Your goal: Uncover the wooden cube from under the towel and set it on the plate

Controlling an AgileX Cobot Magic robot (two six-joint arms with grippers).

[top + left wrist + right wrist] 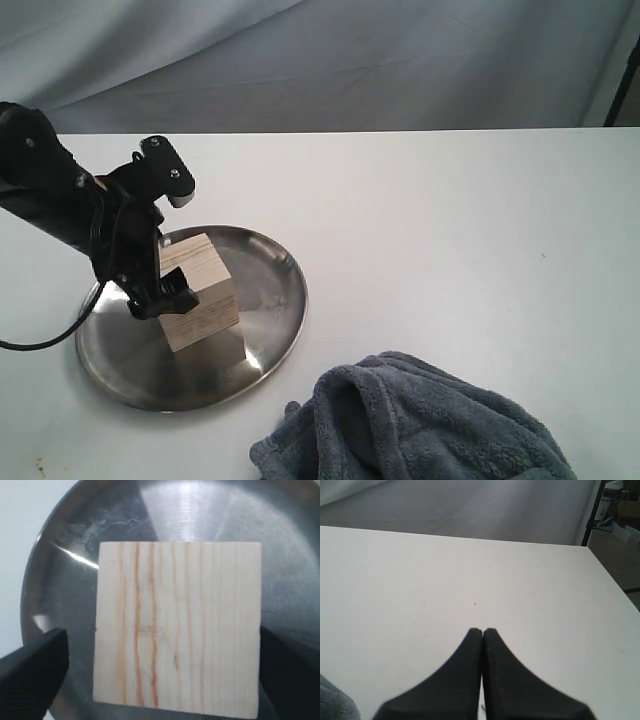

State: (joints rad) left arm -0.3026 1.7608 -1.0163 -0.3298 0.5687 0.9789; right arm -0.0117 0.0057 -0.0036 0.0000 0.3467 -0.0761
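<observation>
The pale wooden cube [205,300] rests on the shiny steel plate [268,290] at the left of the table. My left gripper [185,285] straddles the cube from above and is open. In the left wrist view the cube [180,620] fills the space between the black fingers [35,670] over the plate [200,510]; a dark gap shows beside one finger, while the other lies at the cube's edge. The grey-blue towel [420,420] lies bunched at the front, right of the plate. My right gripper [482,630] is shut on nothing, above bare table.
The white table [450,230] stretches to the right and back, with a grey backdrop behind it. A corner of the towel [332,702] shows in the right wrist view. A black stand leg [625,70] is at the far right corner.
</observation>
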